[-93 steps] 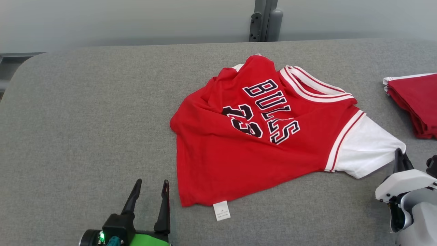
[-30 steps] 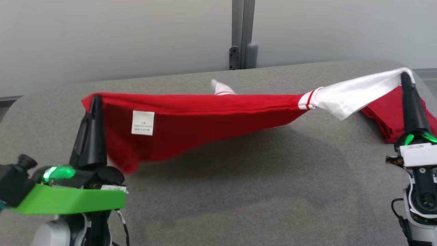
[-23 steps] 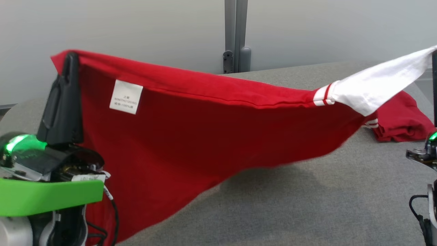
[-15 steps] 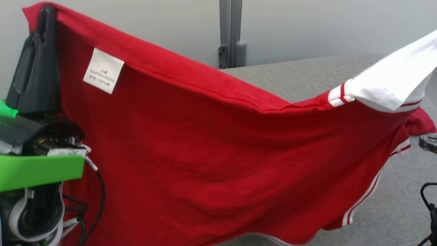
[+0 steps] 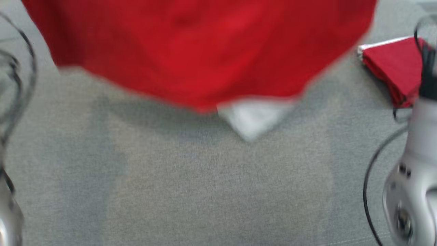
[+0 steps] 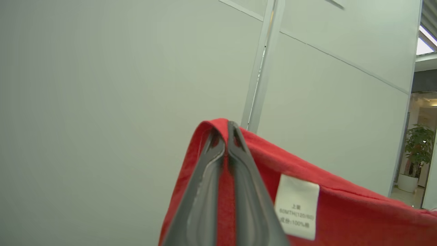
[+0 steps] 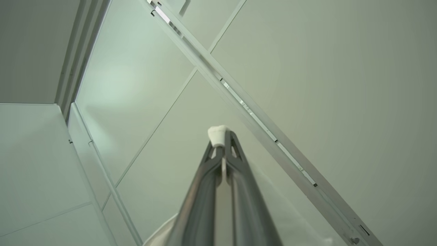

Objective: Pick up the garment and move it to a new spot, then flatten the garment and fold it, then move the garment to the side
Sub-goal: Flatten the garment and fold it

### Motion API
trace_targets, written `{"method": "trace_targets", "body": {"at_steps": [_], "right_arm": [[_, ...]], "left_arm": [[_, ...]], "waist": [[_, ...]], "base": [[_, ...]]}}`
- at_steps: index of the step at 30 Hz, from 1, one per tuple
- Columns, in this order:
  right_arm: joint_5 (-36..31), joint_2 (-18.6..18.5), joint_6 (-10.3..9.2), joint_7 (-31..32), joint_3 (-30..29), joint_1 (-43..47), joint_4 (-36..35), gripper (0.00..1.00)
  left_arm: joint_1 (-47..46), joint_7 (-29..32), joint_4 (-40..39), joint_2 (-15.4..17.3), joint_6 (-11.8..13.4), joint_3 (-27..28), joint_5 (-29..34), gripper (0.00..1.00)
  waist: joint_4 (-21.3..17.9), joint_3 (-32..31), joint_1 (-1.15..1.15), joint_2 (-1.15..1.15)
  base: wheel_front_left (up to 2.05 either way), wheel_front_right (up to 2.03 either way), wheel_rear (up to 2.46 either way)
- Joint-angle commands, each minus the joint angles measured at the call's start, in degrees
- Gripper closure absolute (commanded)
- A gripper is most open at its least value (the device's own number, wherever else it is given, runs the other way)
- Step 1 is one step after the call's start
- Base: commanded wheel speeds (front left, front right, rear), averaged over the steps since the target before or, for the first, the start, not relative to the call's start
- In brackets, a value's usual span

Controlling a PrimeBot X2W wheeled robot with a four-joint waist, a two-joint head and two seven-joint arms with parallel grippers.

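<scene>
left gripper (image 6: 225, 135) is clenching a hem corner of the red cotton jersey with white sleeves (image 5: 205, 48). right gripper (image 7: 223, 136) is pinching the white sleeve tip (image 7: 217, 131). the jersey is hanging below both grippers, over the grey felt table (image 5: 205, 191). pick-up looks done; placing, flattening, folding and moving aside are remaining.

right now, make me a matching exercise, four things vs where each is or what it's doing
Things: 1 red jersey garment; 2 white care label; 3 folded dark red cloth; 4 right gripper.
States: a lying on grey padded table; b shut on white sleeve tip; c hanging above table; d beside left gripper, on red hem.
Pairs: 1-c, 2-d, 3-a, 4-b.
</scene>
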Motion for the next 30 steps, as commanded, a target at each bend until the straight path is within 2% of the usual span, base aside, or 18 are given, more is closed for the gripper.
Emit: {"method": "trace_targets", "body": {"at_steps": [1,6,11,15,20,30], "right_arm": [[-0.8,-0.1,0.01,-2.3,0.4,-4.9,4.3,1.00],[-0.6,0.0,0.01,-9.7,5.0,-19.0,17.7,1.00],[3.1,0.0,0.01,-13.2,13.2,-21.2,21.4,1.00],[3.1,0.0,0.01,-14.3,20.2,-16.4,20.2,1.00],[3.5,-0.1,0.01,-14.4,25.1,-9.6,16.6,1.00],[5.6,-4.1,0.02,-12.0,23.4,3.6,3.7,1.00]], "left_arm": [[-5.1,-2.0,3.8,0.6,-1.1,0.2,1.3,1.00],[-18.9,-9.8,17.8,2.6,-6.1,-0.9,6.0,1.00],[-24.8,-16.8,27.4,4.4,-9.3,-1.7,7.3,1.00],[-22.5,-20.6,33.8,5.8,-10.3,-1.9,7.0,1.00],[-18.2,-22.6,37.7,5.2,-10.8,-0.5,4.4,1.00],[-10.5,-22.9,27.7,5.8,-10.9,-3.1,-3.9,1.00]], "waist": [[-0.9,7.8,0.00,0.00],[-3.0,11.1,0.00,0.00],[-5.2,16.9,0.00,0.00],[-5.8,21.6,0.00,0.00],[-5.4,25.3,0.00,0.00],[-2.2,23.5,0.00,0.00]], "base": [[0.00,0.00,0.00],[0.00,0.00,0.00],[0.00,0.00,0.00],[0.00,0.00,0.00],[0.00,0.00,0.00],[0.00,0.00,0.00]]}}
